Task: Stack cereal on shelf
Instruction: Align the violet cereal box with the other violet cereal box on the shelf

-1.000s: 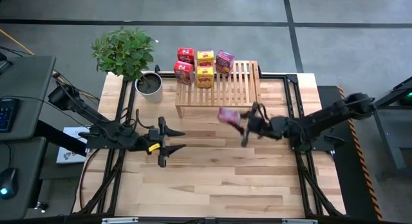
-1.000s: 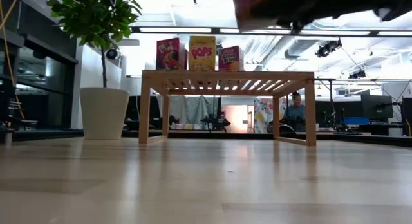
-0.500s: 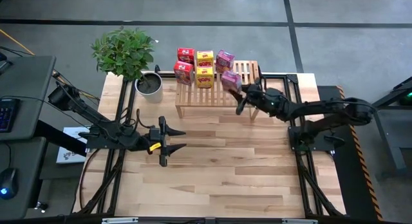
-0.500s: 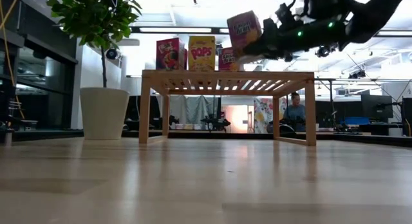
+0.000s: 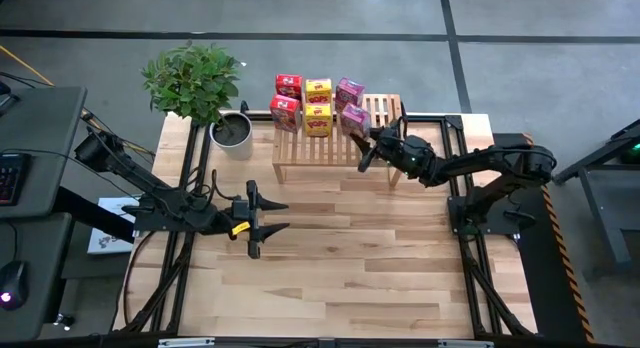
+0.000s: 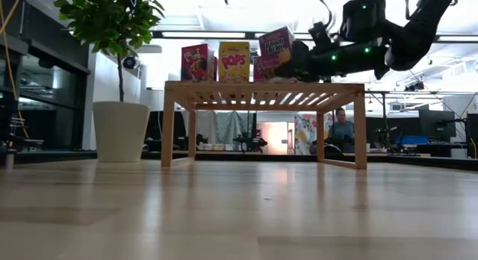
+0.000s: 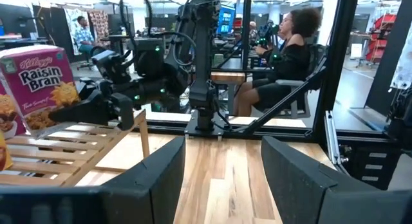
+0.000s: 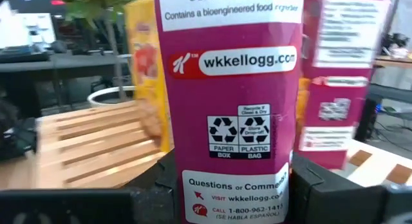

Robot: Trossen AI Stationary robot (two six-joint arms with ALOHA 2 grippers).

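Magenta cereal box point(image 6: 276, 48), gripped upright in the right claw point(image 5: 362, 140), tilts slightly above the shelf point(image 5: 385, 123); left claw point(image 5: 268, 219) open.

Five boxes point(image 5: 317, 101) on shelf point(image 5: 385, 128), plant point(image 5: 195, 83) left, sixth box point(image 5: 355, 118) seemingly above it

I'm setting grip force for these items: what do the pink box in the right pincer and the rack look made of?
Pink box: thin printed cardboard with a slight sheen, folded edges, probably crushable. Rack: pale unfinished-looking wood slats, matte and rigid.
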